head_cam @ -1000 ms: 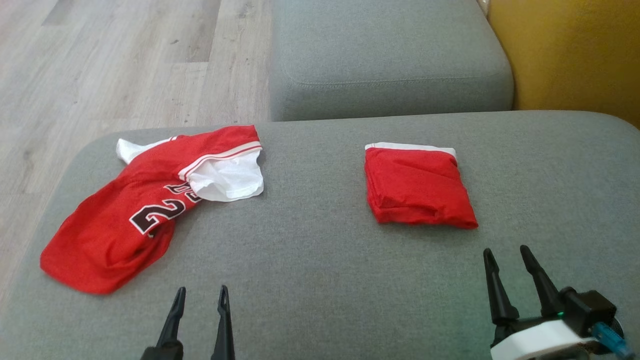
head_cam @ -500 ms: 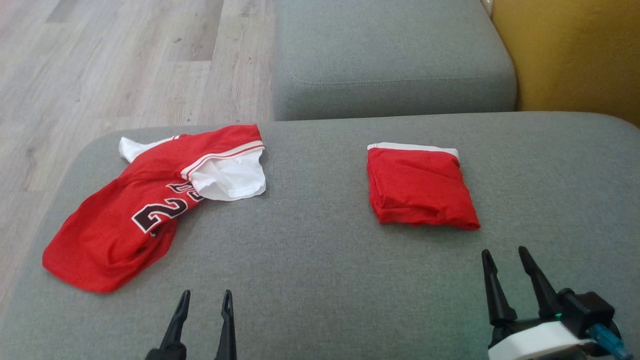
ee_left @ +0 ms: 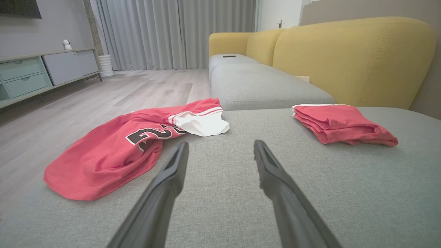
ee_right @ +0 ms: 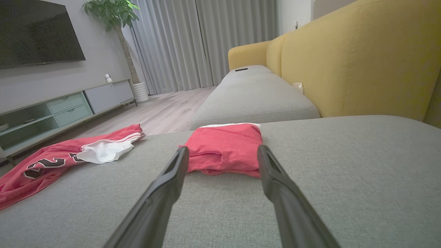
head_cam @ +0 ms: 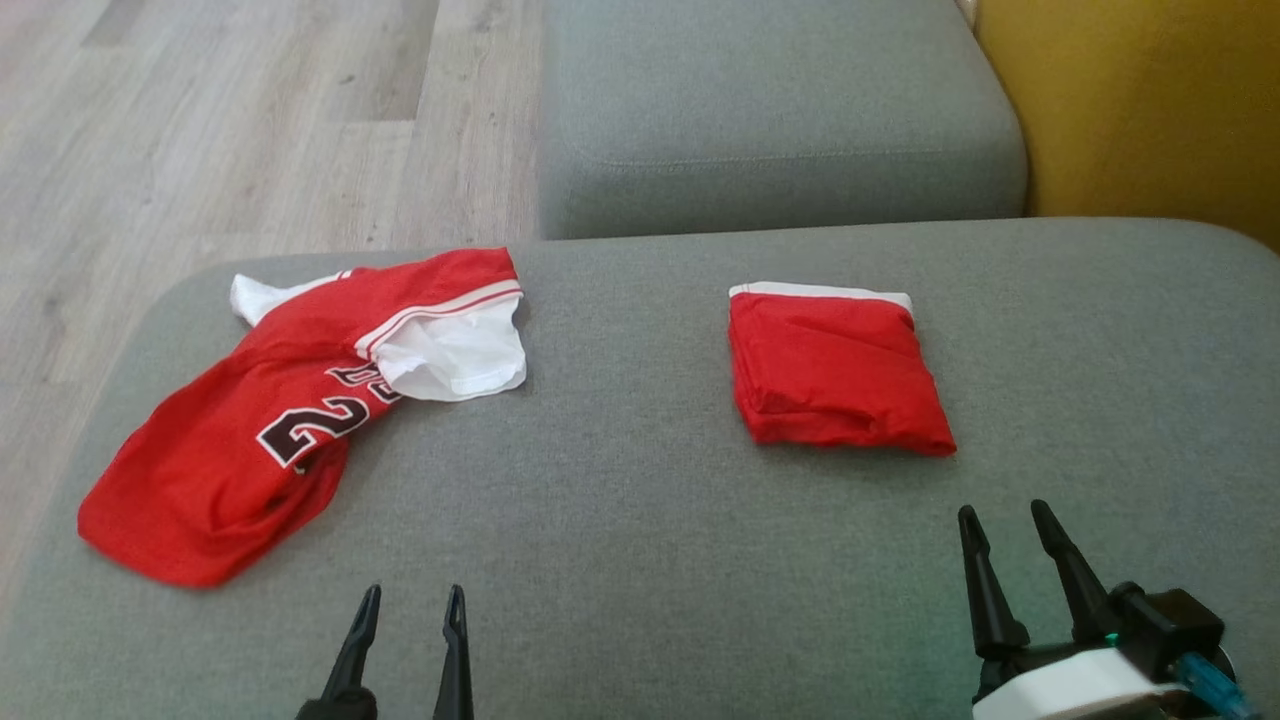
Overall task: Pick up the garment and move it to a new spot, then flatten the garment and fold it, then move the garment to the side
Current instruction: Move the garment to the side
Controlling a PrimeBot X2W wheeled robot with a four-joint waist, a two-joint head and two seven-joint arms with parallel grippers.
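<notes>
Stillness, more or less, across the last second: no shift in the crumpled red jersey [head_cam: 270,420], sprawled at the far left of the grey sofa cushion [head_cam: 640,560] with its white lining turned out. None either in the folded red garment [head_cam: 835,375], square and neat at the right, well apart from the jersey. Only a slight wobble of the head camera (no true move of the cloth). Left end effector [head_cam: 413,592] spread wide and empty, low over the near edge, right of the jersey's hem. Right end effector [head_cam: 1002,510] likewise fully parted, holding nothing, just on the near side of the folded piece and apart from it. Probably a pause between garments: one fold finished and set aside, jersey not yet picked up, likely next in line.
</notes>
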